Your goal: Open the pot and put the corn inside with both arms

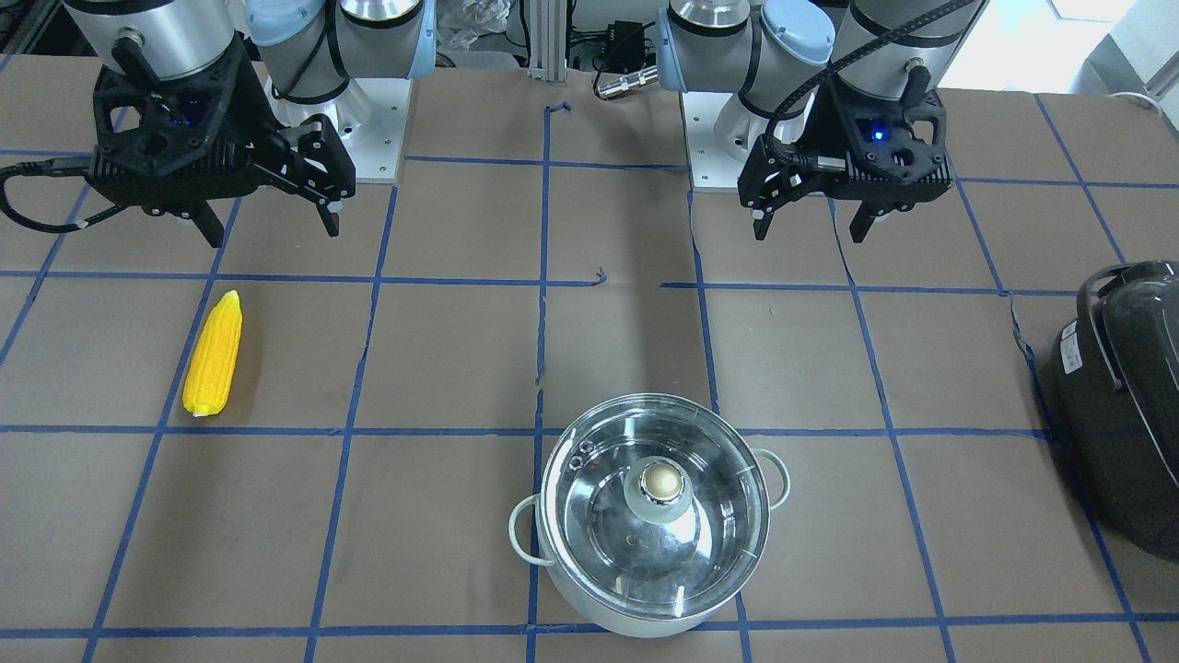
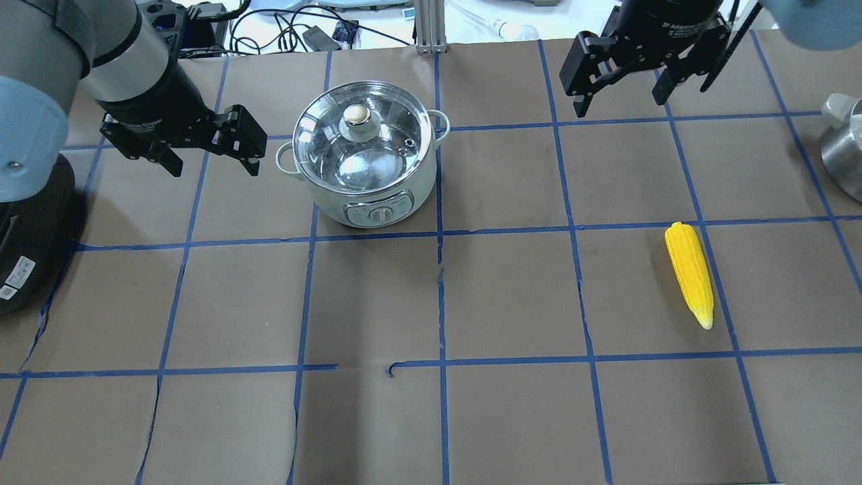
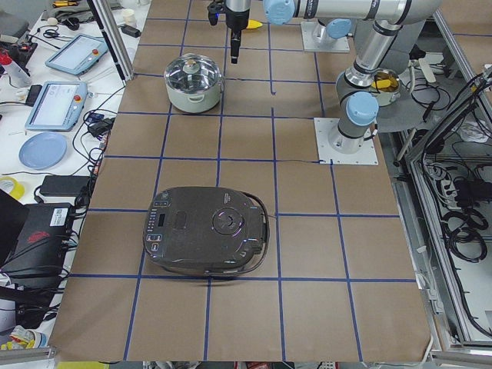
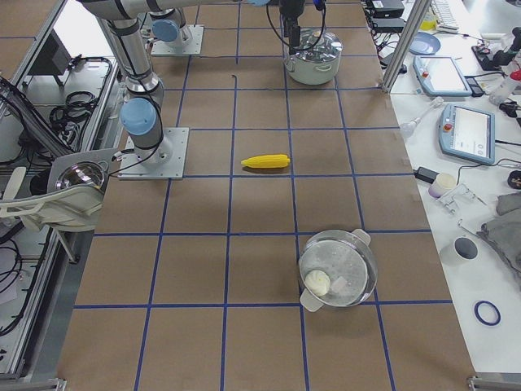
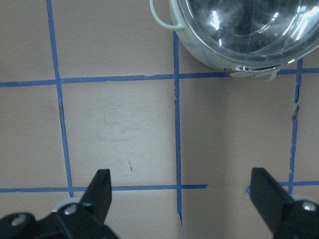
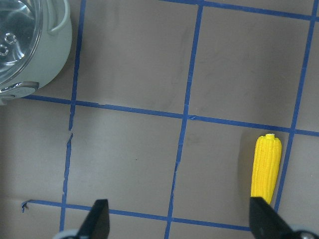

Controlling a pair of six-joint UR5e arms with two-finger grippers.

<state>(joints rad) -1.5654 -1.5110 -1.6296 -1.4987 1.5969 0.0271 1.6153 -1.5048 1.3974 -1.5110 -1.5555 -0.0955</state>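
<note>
Steel pot [image 2: 421, 182] stands on the table's far side, left of centre, with the glass lid [image 2: 333, 158] seated. Corn [image 2: 690, 273] lies flat on the right, well apart from the pot.

Left gripper [image 2: 212, 165] hovers just beside the pot, fingers spread wide, holding nothing. Right gripper [image 2: 619, 104] hangs beyond the corn, also wide open and empty. Nothing started, I judge.

Risks:
- The knob [image 2: 357, 114] is small, rounded and shiny. An off-centre pinch could slip, or tip the lid and drag the pot.
- The corn is tapered and ridged. A grip near the point could squirt it out or roll it away.
- The corn looks shorter than the pot is wide, but lowered off-centre it may catch the rim.
- Both arms must meet over the pot, so a lid not carried aside could block the right arm.

Surface: brown paper [image 2: 505, 296] gridded in blue tape [image 2: 505, 229], torn in places. A black cooker [image 3: 207, 238] sits at the left end. Benches with tablets and cables line the operators' side.
</note>
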